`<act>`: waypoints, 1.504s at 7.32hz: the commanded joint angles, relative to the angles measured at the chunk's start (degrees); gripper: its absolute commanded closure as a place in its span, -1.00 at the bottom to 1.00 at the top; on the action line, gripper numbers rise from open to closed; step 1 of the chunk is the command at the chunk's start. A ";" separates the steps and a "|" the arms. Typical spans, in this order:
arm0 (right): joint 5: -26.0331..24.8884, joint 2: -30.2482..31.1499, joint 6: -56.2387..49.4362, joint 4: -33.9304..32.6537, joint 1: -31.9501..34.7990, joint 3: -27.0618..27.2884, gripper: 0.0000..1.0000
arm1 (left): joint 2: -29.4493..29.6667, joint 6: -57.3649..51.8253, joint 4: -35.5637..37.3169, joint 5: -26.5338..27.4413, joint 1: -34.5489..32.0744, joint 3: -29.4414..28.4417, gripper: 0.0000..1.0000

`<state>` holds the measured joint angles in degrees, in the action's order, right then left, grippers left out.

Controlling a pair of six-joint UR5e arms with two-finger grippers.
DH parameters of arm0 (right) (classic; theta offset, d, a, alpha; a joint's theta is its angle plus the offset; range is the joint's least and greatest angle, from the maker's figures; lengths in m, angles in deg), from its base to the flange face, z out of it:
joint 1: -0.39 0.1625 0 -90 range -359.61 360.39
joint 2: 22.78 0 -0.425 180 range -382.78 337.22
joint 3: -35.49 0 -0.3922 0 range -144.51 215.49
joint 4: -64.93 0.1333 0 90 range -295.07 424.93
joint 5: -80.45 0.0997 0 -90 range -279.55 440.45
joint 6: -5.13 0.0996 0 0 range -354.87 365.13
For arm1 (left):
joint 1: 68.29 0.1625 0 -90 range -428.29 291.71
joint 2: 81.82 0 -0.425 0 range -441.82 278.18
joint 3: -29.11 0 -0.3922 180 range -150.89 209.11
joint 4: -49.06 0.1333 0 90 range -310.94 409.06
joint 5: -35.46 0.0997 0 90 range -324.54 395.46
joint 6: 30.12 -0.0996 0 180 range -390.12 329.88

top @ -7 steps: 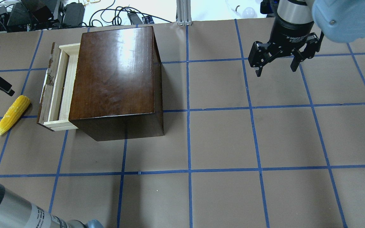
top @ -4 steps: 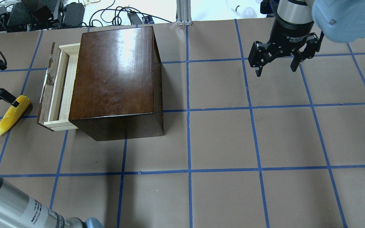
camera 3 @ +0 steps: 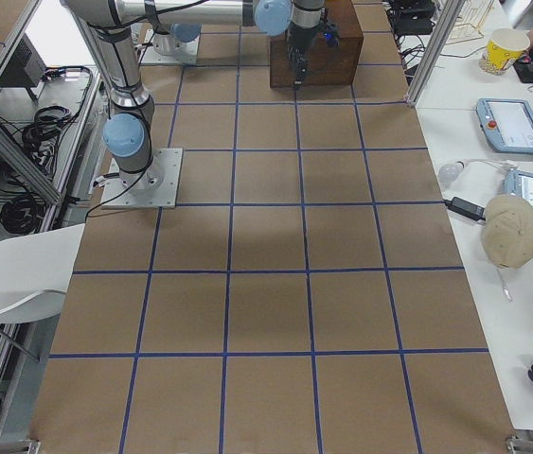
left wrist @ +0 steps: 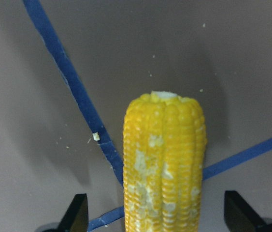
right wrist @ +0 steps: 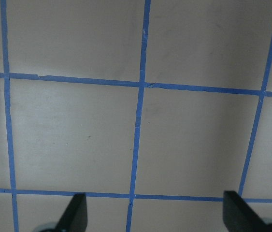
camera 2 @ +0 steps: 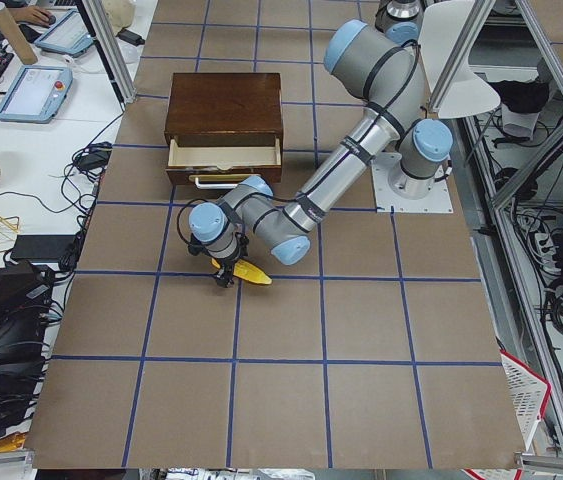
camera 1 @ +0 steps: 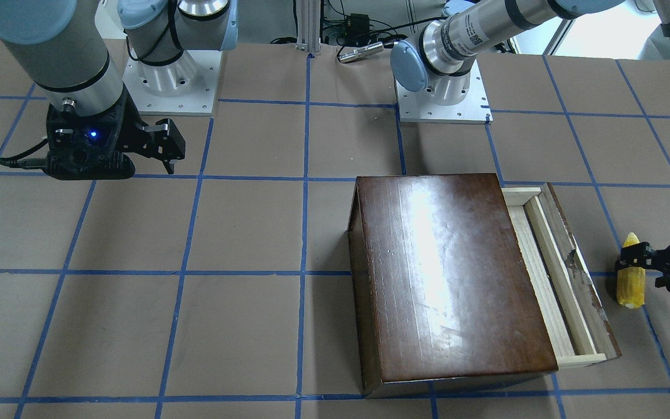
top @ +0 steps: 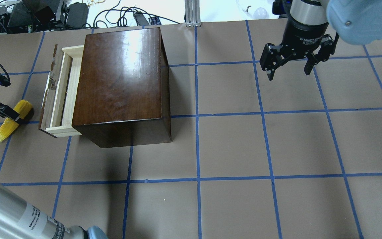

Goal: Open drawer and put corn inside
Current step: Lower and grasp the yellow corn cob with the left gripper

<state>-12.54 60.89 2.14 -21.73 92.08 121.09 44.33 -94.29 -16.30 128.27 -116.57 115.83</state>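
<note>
Crisscrossing brown table (top: pixel 230 146), blue tape (top: pixel 197 146)

Brown-paper tabletop (top: pixel 230 146): flat tan, w/ a grid of blue tape lines making squares all over. Glossy dark-brown wooden box (top: pixel 119 73): reddish grain streaks, white glare band across the top. Shallow pale-wood drawer (top: pixel 60 93): cream unfinished sides & floor. Its front panel is dark brown w/ whitish-grey patches, poss. worn finish, too small to tell. Bright yellow toy corn cob (left wrist: pixel 164 164): neat rows of yellow kernels, off-white flecks mid-body, pale cream at the blunt end. Left gripper (left wrist: pixel 157 215) & right gripper (top: pixel 289 76): both matt black. Arm tubes (top: pixel 8 212) silver w/ black bands, joint caps (top: pixel 360 20) pale blue. Small blue light (camera 1: pixel 93 134) on the right wrist housing.
</note>
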 commanded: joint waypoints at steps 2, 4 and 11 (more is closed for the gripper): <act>0.00 0.00 0.00 0.00 -0.03 0.00 -1.00 | 0.33 1.41 0.94 0.00 0.12 0.12 0.30; 0.00 0.09 0.00 0.00 -0.03 0.00 -1.00 | 0.33 3.34 1.11 -0.09 0.12 0.11 1.00; 0.00 0.00 0.00 0.00 -0.03 0.00 -1.00 | -10.10 9.48 -2.12 -0.35 -1.37 -0.94 1.00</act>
<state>-12.54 60.93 2.14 -21.73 92.11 121.09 38.15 -87.48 -16.80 128.01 -117.29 115.00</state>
